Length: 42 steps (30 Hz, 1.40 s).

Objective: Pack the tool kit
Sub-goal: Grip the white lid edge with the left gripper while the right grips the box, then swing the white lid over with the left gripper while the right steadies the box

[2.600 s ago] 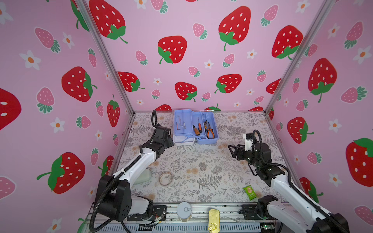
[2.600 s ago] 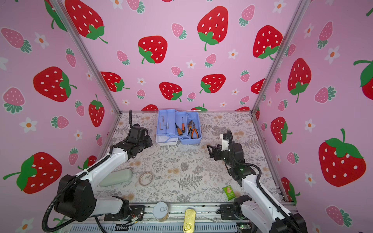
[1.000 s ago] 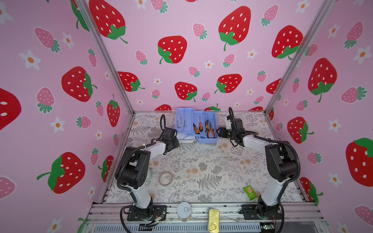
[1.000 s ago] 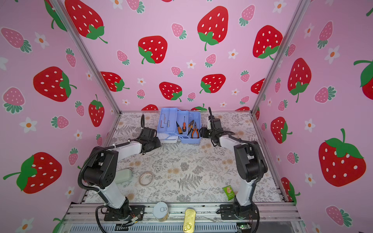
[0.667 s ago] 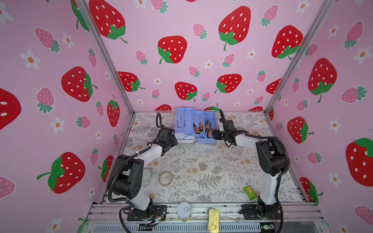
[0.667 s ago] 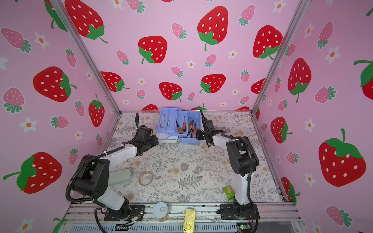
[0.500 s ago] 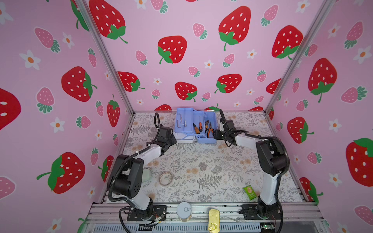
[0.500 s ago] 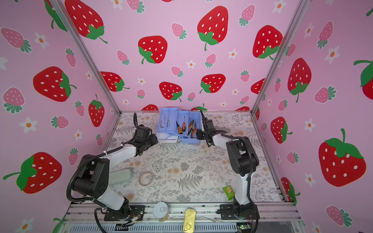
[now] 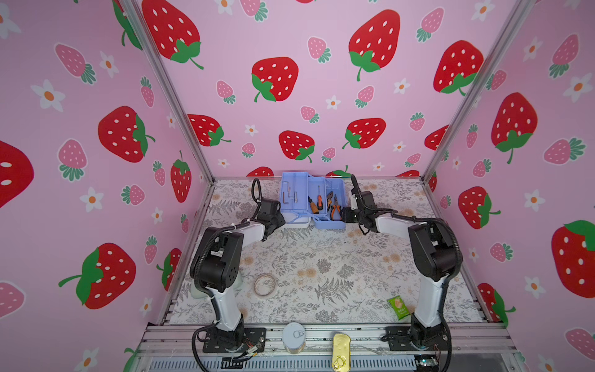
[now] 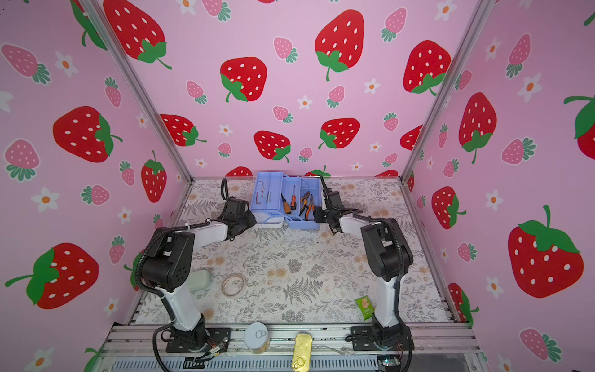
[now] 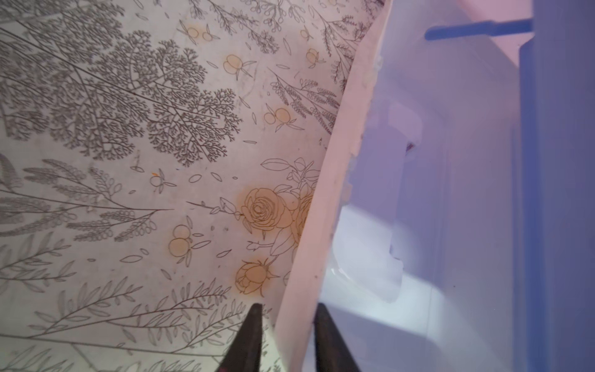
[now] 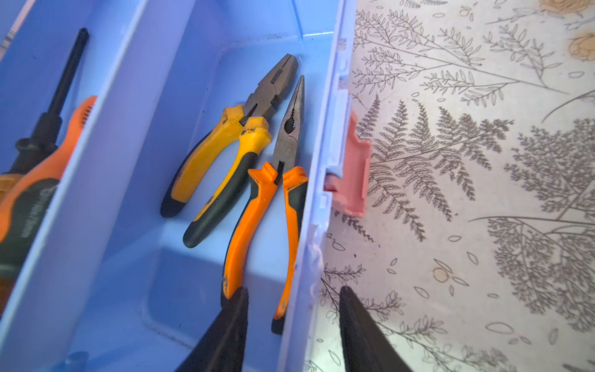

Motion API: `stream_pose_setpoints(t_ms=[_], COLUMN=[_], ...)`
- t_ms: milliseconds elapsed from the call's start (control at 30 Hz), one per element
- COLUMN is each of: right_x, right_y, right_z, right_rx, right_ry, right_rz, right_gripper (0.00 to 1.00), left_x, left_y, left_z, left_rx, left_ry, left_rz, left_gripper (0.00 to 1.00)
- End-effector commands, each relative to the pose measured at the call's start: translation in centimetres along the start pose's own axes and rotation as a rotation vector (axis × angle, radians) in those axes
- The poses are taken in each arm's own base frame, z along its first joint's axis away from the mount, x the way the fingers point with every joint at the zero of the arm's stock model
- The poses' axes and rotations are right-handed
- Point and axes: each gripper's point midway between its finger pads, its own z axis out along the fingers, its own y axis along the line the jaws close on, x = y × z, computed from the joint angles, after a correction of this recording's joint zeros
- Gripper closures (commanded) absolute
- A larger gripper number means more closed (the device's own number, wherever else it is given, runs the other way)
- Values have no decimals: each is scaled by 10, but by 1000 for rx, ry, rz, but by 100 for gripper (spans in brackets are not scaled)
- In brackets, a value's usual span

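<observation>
- The left fingers point(image 11: 249, 341) are narrow, one on each side of the white lid point(image 11: 331, 180) rim, at the kit's 8 o'clock; pressing or not, I cannot tell.
- The tool kit point(image 9: 330, 224) lies open at 12 o'clock on the counter point(image 9: 322, 257).
- The right fingers point(image 12: 225, 335) are half wide, astride the blue base point(image 12: 180, 283) wall.

The pale green case point(image 10: 201, 280) is half hidden behind the left arm point(image 10: 167, 257). The right wrist view cuts off the screwdrivers point(image 12: 32, 180). The green packet point(image 9: 398, 307) has words too small to read.

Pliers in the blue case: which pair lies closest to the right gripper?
The orange-handled needle-nose pliers, against the case wall; the yellow-handled combination pliers lie farther in.
</observation>
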Motion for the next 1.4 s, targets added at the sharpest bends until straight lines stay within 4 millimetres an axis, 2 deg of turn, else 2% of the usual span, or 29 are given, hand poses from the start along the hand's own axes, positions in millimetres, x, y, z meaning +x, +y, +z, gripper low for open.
stream_pose_setpoints(t_ms=[0,133,300,467,700,800,933,1067,1367], right_x=[13,13,18,16,24,31,42,42,46], right_y=[-4,-3,2,7,18,24,31,35,35], right_z=[-1,-3,-9,-15,-24,-24,-21,-19,-17], right_rx=[10,4,22,62,42,42,27,20,14], right_ry=[36,33,32,19,18,22,39,36,43], right_rz=[-2,0,-22,-62,-66,-75,-68,-68,-64], right_gripper=[52,52,53,60,63,63,63,63,63], left_x=[-2,-8,-25,-43,-48,-52,-54,-53,-41], left_y=[5,9,5,-2,-15,-29,-57,-83,-118], left_z=[-1,-16,-54,-95,-126,-141,-161,-179,-192], left_rx=[-42,-72,-127,-223,-286,-301,-262,-233,-154], left_ry=[8,-16,-84,-155,-184,-224,-267,-315,-333], left_rz=[12,38,97,209,307,355,401,456,502], left_gripper=[86,100,100,100,100,100,100,100,100])
